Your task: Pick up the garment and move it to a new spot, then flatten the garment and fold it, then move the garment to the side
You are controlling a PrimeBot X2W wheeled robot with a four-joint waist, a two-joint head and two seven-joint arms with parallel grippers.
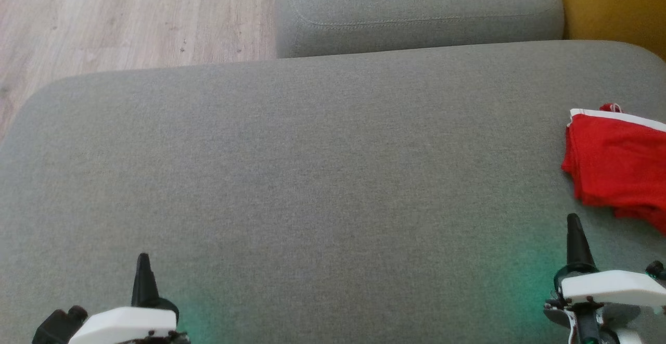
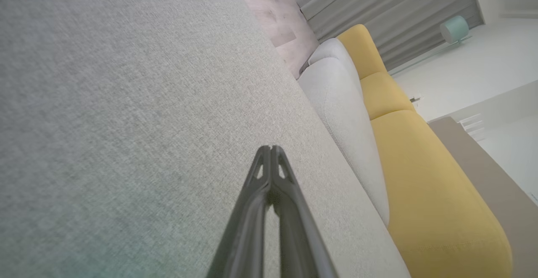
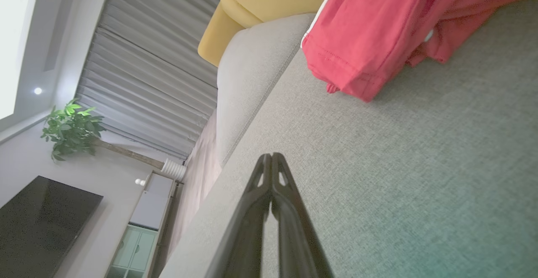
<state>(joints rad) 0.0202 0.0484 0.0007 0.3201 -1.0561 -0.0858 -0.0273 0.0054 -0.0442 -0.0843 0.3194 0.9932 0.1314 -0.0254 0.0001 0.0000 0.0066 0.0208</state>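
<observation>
— Nearest the lens, the two long dark fingers of the left tool (image 2: pixel 271 148) are seen pressed flat together, tapering to one blunt point. Is anything gripped?

— Nothing is gripped. The jaws are fully closed on themselves, and bare cloth is seen beneath them. The right tool (image 3: pixel 272 156) is shaped alike and is likewise closed and empty.

— How are they placed in the head view?

— One is seen at the lower left and one at the lower right, each dark tip rising from a smooth white moulded housing.

— On what are they held?

— A broad grey sofa seat (image 1: pixel 312 167) of coarse woven fabric, rounded at its corners, is spread under both. A faint green glow is cast on the weave beside each tool.

— And where is the task's thing found?

— The red garment (image 1: pixel 616 164), of soft cloth with a white band along one edge and a stitched hem, is laid in loose, rumpled layers at the seat's right edge. It lies near the right tool's tip but apart from it, and is partly cut off by the frame.

— What is seen beyond?

— A second grey cushion (image 1: pixel 416 11) with a stitched seam is set behind the seat, with mustard-yellow upholstery (image 1: pixel 614 0) beside it and a pale wood-plank floor (image 1: pixel 104 16) to the left.
</observation>
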